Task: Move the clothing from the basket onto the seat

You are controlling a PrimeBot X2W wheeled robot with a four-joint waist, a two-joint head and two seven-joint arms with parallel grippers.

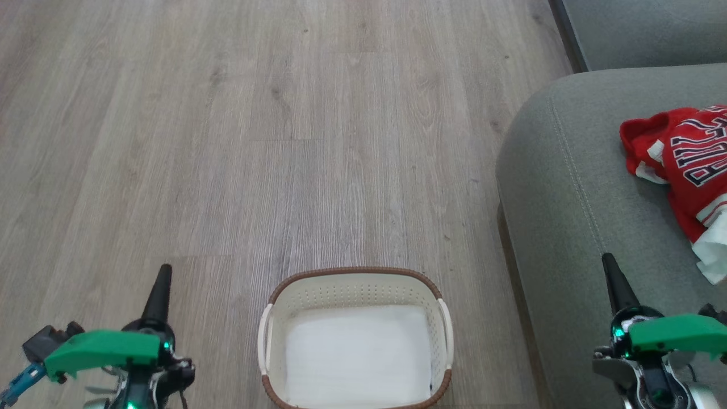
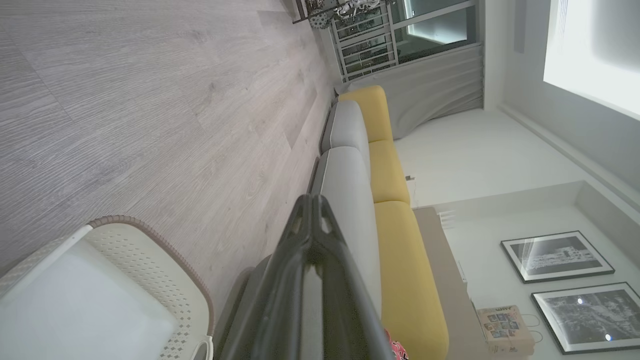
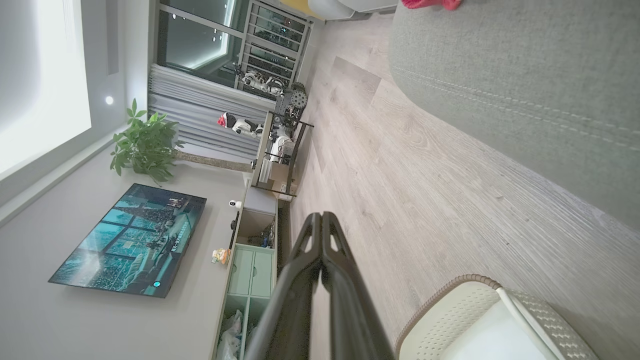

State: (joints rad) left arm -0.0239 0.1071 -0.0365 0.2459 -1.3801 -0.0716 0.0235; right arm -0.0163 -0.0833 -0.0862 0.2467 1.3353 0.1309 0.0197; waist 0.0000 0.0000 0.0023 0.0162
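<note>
The clothing (image 1: 684, 165), a red jersey with white trim, lies in a crumpled heap on the seat (image 1: 562, 187) at the right edge of the head view, and some white fabric (image 1: 713, 250) comes out at its lower end. The basket (image 1: 355, 271) stands on the floor at the bottom centre, just beside the seat's rounded edge. Its inside shows one flat white surface, and I cannot tell if this is folded cloth or only the basket's own bottom. The left gripper (image 1: 162, 278) is at the lower left and the right gripper (image 1: 609, 261) at the lower right, the second one over the front of the seat. On both, the jaws are closed fully together with nothing between them, and the two wrist views show the same. I judge the clothing to be light, soft and limp, probably a little slippery, so it will hang down and may drag on a rim when lifted. A good place to take hold is a thick raised fold in the heap, not a single flat layer, which thin fingers may miss. If white cloth lies in the basket, a pinch near its middle seems best. The black and white letters on the jersey lie sideways and the frame cuts them, but they seem to read "BULLS". No number can be read.
</note>
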